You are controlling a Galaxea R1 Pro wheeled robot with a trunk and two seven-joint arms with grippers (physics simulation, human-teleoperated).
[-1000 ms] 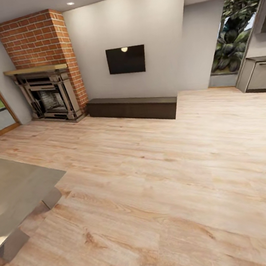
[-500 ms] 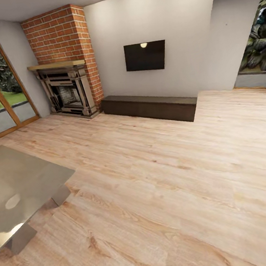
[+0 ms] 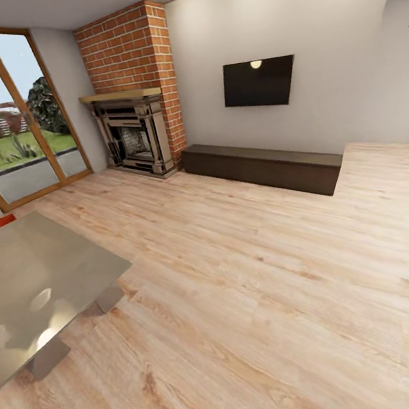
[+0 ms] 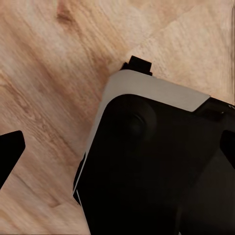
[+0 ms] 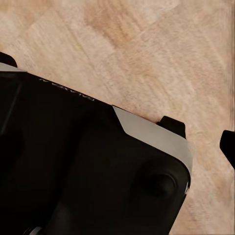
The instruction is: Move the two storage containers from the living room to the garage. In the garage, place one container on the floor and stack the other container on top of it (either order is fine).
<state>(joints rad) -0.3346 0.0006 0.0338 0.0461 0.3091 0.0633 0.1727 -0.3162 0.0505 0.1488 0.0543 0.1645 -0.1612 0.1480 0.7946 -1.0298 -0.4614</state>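
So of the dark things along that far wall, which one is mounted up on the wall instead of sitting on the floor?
The flat black television screen, hung on the plain pale wall. The long dark low bench below it rests on the floor.

it was a home's living room. a brick fireplace (image 3: 131,98), wall-mounted tv (image 3: 259,83) and wood-plank floor (image 3: 255,288) showed it.

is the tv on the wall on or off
Off, as far as the head view shows: the tv screen is uniformly dark, with only a small bright reflection near its top edge.
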